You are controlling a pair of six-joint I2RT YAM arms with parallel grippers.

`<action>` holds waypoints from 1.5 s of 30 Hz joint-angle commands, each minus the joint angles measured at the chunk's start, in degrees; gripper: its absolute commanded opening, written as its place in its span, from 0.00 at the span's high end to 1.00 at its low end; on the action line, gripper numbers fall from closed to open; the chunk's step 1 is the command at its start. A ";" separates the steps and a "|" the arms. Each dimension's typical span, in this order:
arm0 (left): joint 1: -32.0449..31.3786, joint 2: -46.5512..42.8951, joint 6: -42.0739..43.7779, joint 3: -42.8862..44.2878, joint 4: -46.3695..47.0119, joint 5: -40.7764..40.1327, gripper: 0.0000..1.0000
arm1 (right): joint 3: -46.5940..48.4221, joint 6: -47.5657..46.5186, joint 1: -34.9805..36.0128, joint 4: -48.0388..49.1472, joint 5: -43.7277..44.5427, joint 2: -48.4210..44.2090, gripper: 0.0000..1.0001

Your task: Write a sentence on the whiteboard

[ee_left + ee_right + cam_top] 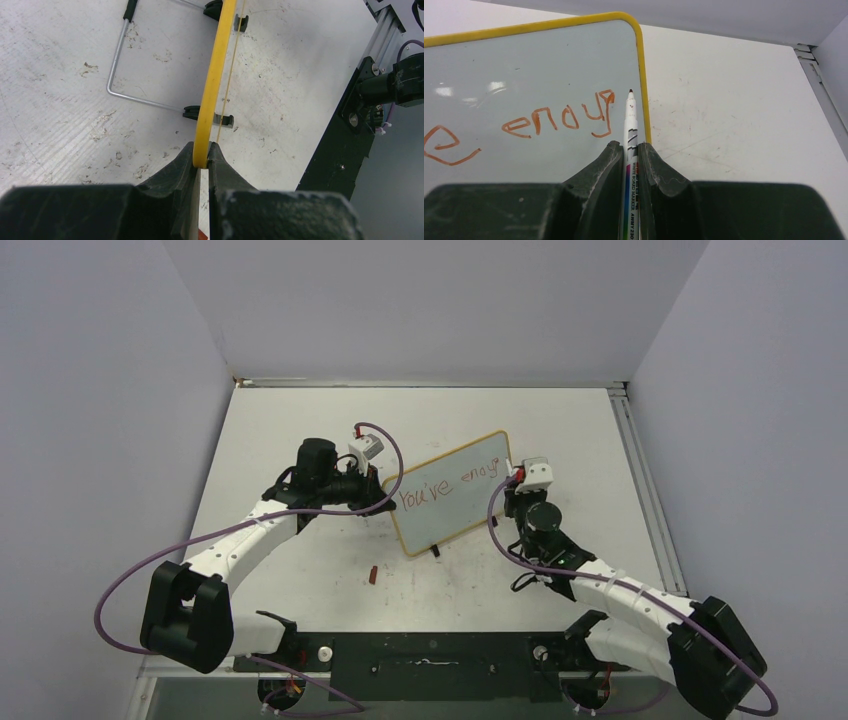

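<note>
- The whiteboard [470,512] stands on a wire stand [116,70] mid-table [290,430].
- The left tool [201,151] is clamped shut on the board's yellow rim at its left edge.
- The right tool [629,150] is closed on a white marker [630,117], whose red tip is over the board's face, just inside the right rim; contact cannot be told.
- The sentence [559,120], in red, ends just left of that tip.
- A small red cap [372,574] lies on the table in front of the board.

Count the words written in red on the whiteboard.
2. "You've" is on the left half of the whiteboard. A second word, roughly "enoug", is on the right half, ending beside the marker tip. Nothing seems hidden.
</note>
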 commanded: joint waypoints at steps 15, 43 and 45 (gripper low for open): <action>-0.54 0.93 1.69 -0.02 -5.62 -4.75 1.00 | 5.67 -2.26 -3.58 8.40 -5.90 6.84 0.95; -0.54 0.41 1.52 -0.10 -5.54 -4.79 1.00 | -0.78 4.28 -2.93 2.60 -7.52 4.97 0.95; -0.54 0.41 1.52 -0.06 -5.54 -4.76 1.00 | -0.71 4.28 -2.89 2.57 -7.46 4.99 0.95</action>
